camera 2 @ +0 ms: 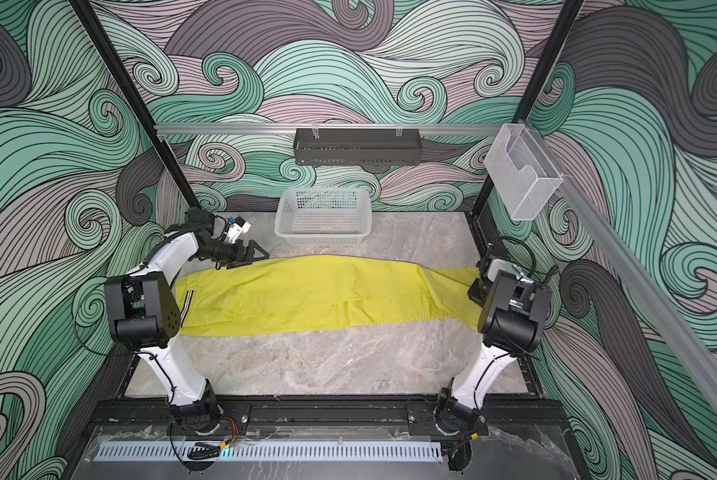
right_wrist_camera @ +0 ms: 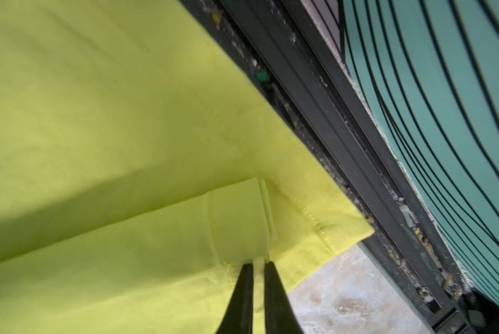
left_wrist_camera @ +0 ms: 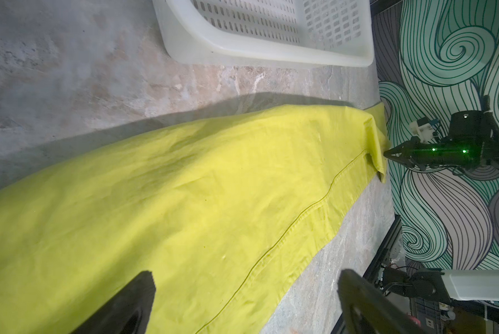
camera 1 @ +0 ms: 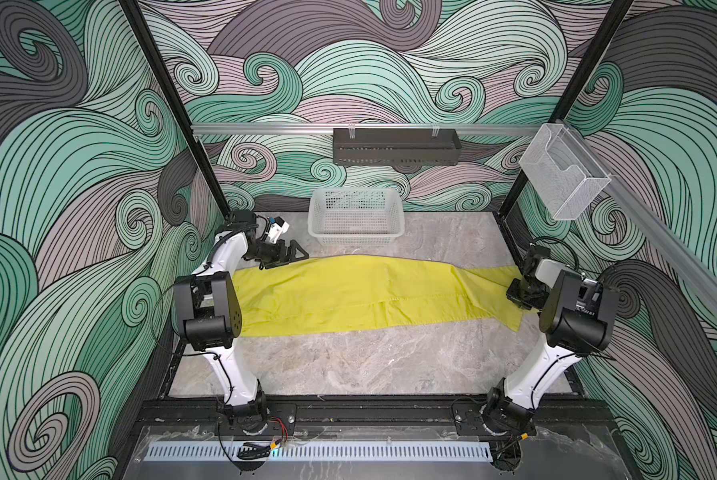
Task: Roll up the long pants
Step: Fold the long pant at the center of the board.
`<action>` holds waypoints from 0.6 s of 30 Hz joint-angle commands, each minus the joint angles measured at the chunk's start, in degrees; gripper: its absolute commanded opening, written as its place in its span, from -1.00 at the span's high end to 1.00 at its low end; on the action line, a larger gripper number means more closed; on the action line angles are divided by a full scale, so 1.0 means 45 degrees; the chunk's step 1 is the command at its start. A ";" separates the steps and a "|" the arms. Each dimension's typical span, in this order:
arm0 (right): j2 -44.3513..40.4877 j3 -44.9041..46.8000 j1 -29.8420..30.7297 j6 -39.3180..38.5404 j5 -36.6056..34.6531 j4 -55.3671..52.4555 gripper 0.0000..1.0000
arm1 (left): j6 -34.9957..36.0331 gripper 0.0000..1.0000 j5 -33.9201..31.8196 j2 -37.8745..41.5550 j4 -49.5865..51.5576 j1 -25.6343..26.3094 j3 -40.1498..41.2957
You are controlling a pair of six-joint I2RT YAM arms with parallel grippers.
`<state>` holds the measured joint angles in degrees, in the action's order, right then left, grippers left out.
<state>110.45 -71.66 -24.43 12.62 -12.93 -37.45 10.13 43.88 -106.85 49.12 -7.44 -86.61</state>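
Marble counter (camera 1: 348, 365), long pants (camera 1: 348, 291) flat across: right fingers (right_wrist_camera: 241, 297) pinching the cuff hem by the rail (right_wrist_camera: 329, 130), my left fingers (left_wrist_camera: 135, 295) wide at the far edge, near counter bare.

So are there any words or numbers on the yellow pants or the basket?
No text can be read anywhere. The long pants and the white basket show no label. Faint marks on the black tray on the back rail are too blurred to read.
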 commanded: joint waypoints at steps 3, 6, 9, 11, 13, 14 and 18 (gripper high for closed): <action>0.1095 -0.0806 -0.0039 -0.0091 0.0273 -0.0811 1.00 | 0.0327 -0.97 0.0347 -0.0221 0.0549 -0.0058 -0.0656; 0.0942 -0.0874 -0.0023 -0.0139 0.0171 -0.0798 1.00 | 0.0300 -0.97 0.0346 -0.0223 0.0510 -0.0065 -0.0637; 0.0456 -0.0902 -0.0030 -0.0241 0.0201 -0.0789 1.00 | 0.0249 -0.97 0.0366 -0.0180 0.0422 -0.0060 -0.0598; -0.0225 -0.0781 -0.0010 -0.0266 0.0309 -0.0789 1.00 | 0.0229 -0.97 0.0391 -0.0144 0.0379 -0.0062 -0.0550; -0.0958 -0.0635 0.0021 -0.0338 0.0258 -0.0733 1.00 | 0.0210 -0.97 0.0414 -0.0085 0.0353 -0.0065 -0.0539; -0.1311 -0.0518 0.0043 -0.0461 0.0121 -0.0597 1.00 | 0.0191 -0.97 0.0432 -0.0043 0.0352 -0.0062 -0.0539; -0.1330 -0.0580 -0.0011 -0.1132 -0.0742 -0.0241 0.06 | 0.0144 -0.97 0.0617 0.0051 0.0297 -0.0065 -0.0520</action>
<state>104.66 -73.73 -24.38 10.02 -13.45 -39.42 10.50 44.62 -107.18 49.76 -7.44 -87.50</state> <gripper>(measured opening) 0.404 0.987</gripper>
